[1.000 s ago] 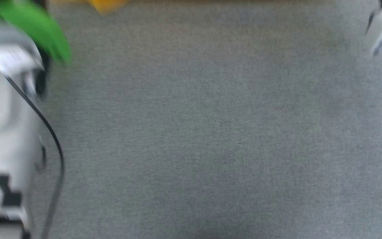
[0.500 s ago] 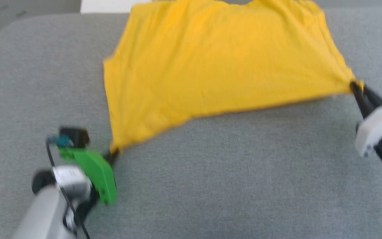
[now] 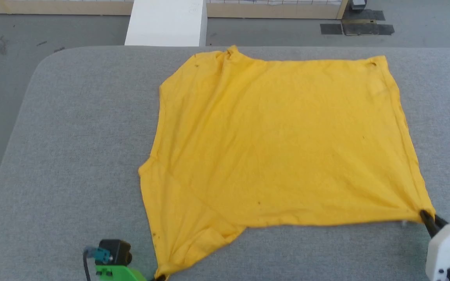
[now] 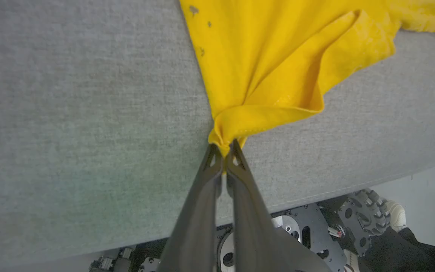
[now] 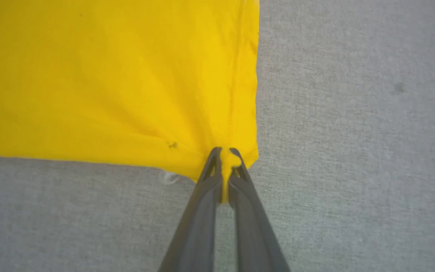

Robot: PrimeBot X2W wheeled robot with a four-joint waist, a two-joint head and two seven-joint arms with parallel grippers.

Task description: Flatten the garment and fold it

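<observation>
**Yellow garment spread plain side up, pinched at its two near corners**

The garment lies almost flat on the grey worktop, which shows bare on every side of it. Its near-right corner is drawn taut, with creases fanning out from it. Its near-left corner is gathered to a bunched point with a flap lapped over. The left fingers are closed tight on that bunched corner, and the right fingers are closed on the near-right corner at the side seam. The cloth looks thin, soft and light, so it will likely stretch and drag on the felt-like surface rather than slide. Hems and seamed corners should give the surest hold, pulled outward evenly. The lapped left flap probably needs a fresh grip to open it out. A white block stands beyond the garment's far edge.
</observation>
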